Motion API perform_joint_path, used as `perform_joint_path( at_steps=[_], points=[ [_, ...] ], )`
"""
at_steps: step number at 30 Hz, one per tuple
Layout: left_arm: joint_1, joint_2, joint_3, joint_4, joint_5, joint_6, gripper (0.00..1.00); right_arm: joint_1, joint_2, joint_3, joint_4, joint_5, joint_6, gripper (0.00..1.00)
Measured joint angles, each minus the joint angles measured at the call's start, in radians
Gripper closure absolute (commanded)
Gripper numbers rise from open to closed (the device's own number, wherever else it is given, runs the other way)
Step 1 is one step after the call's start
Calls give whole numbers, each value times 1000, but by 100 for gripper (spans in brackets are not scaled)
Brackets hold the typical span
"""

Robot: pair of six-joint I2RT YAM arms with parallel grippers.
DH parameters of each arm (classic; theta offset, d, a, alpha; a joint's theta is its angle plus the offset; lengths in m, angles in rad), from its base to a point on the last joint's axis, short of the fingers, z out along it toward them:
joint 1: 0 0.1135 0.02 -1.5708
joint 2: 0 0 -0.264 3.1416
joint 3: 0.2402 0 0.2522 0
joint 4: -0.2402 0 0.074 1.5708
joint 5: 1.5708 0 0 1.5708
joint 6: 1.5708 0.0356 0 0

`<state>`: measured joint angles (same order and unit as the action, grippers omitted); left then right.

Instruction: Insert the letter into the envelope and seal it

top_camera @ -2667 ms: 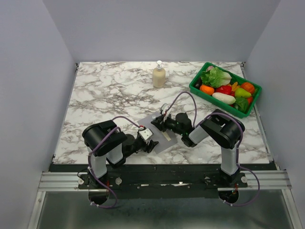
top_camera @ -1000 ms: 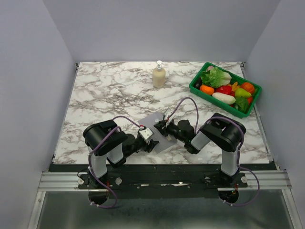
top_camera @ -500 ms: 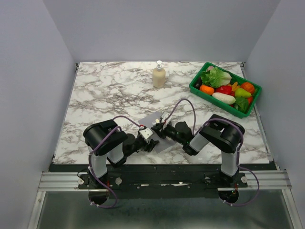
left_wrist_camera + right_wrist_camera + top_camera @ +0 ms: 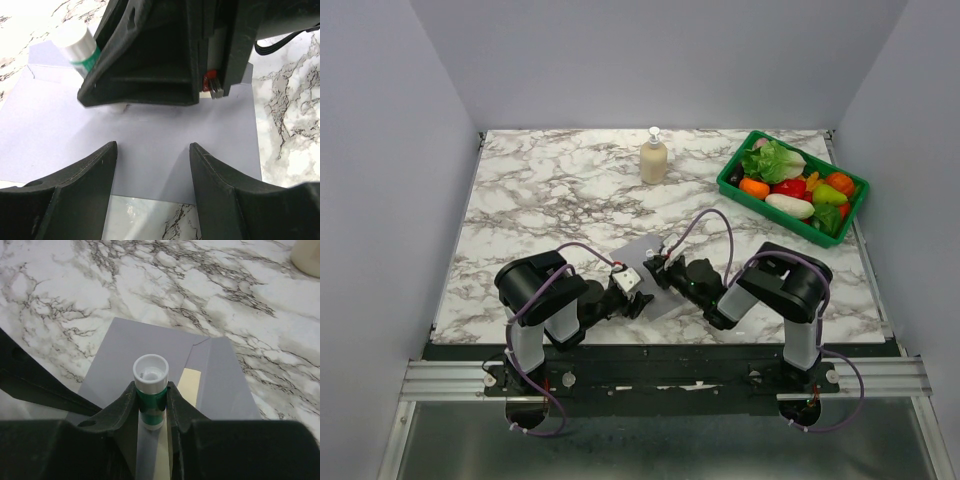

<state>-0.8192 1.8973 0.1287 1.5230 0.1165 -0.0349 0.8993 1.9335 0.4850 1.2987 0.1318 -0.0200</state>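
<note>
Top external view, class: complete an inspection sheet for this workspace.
Surface: white marble-patterned table.
Job's things: grey-lavender paper envelope flat, flap open; cream paper letter showing at its opening.
Clutter: beige pump bottle; green plastic tray of toy vegetables.
Grippers: left gripper open over envelope; right gripper shut on white-and-green glue stick.
Cables: purple cables loop near both grippers.
Surroundings: plain grey walls, metal rail.
</note>
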Motion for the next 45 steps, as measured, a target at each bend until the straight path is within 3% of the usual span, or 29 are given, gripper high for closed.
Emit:
perform_joint_path(
  at_steps=[9, 26, 37, 45],
  points=[
    [0, 0, 0, 0, 0, 0, 33, 0, -4, -10, 4, 80, -10, 99],
    [1, 2, 2, 1, 0, 0, 33, -10, -4, -40, 46, -148, 42, 99],
    [2, 6, 6, 1, 0, 0, 33, -1, -31, -46, 2, 42, 61, 99],
    [2, 6, 7, 1, 0, 0, 34, -2, -36, -49, -3, 56, 58, 99]
  ],
)
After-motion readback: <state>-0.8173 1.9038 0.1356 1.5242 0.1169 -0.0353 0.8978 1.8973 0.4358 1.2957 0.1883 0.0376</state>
